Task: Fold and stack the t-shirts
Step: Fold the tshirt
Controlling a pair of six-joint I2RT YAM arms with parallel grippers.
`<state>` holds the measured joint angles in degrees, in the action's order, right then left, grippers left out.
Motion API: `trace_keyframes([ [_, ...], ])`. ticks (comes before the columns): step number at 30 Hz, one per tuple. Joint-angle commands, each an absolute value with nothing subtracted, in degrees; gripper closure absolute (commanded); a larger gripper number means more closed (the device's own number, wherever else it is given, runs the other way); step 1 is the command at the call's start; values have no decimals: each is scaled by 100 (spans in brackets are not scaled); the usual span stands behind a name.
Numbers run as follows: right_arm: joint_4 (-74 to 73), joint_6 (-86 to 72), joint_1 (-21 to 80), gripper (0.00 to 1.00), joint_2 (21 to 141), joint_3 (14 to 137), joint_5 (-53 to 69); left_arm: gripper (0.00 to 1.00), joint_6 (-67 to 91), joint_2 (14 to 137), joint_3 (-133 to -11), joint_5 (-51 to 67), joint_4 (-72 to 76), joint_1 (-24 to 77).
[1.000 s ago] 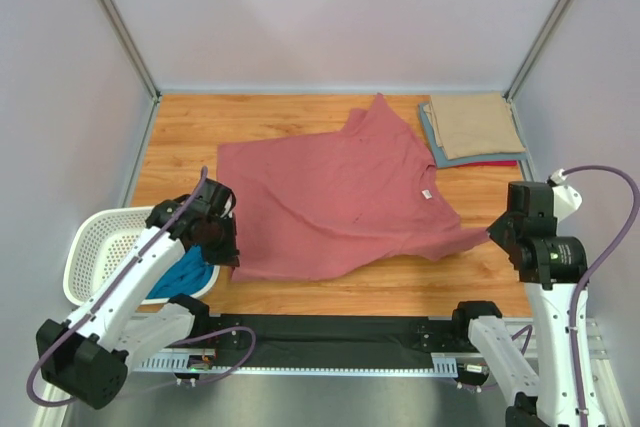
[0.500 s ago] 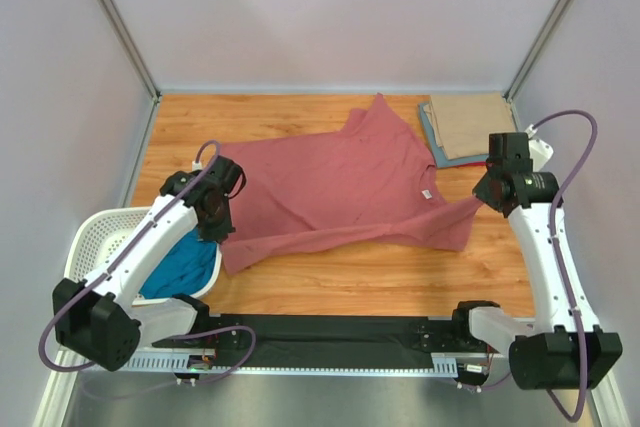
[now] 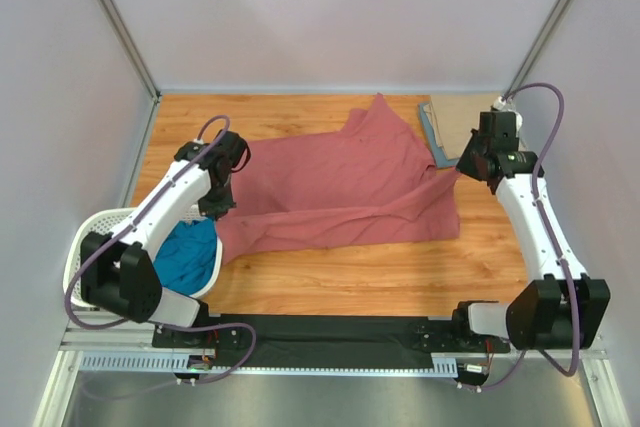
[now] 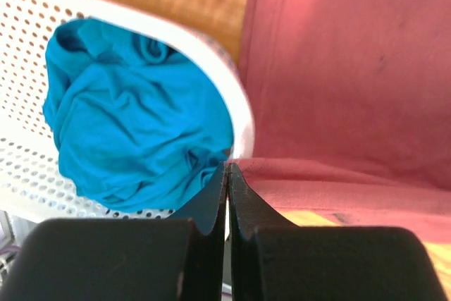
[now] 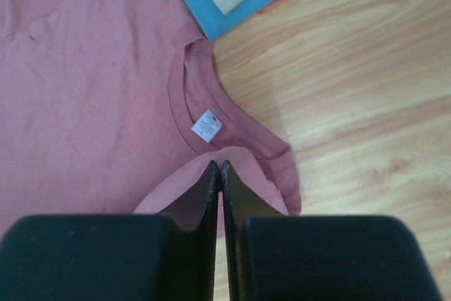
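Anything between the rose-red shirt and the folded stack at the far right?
Nothing visible. The dusty rose-red cloth t-shirt, pinched by the left gripper and right gripper, lies right beside the tan-topped folded stack; only the right arm hangs over the stack's edge.

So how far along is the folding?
Done: folded stack at the far right, tan shirt on top. In hand: left gripper and right gripper both shut on the rose-red shirt, its near edge raised and partly folded over. Left: finish that fold, stack it, then the teal shirt crumpled in the basket.
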<state>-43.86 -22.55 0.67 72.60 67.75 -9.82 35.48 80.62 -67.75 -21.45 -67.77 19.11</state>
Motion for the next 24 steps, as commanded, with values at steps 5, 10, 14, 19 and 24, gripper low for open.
trace_keyframes([
  [5,-3472,-1723,53,96,8270,7215,-431,100,3331,8858,-7610,-2724,-6636,1863],
  [10,-3217,-1802,53,98,8552,7278,-202,100,3261,9527,-7998,-2646,-6583,1767],
  [14,-3217,-1959,44,95,8788,7356,-508,100,3252,9887,-8059,-2707,-6539,1635],
  [19,-3631,-3322,79,64,9140,7453,-994,97,3278,10230,-8225,-2724,-6556,1503],
  [24,-4506,-3331,79,61,9580,8015,-1476,82,3287,10266,-8394,-2645,-6601,1371],
])
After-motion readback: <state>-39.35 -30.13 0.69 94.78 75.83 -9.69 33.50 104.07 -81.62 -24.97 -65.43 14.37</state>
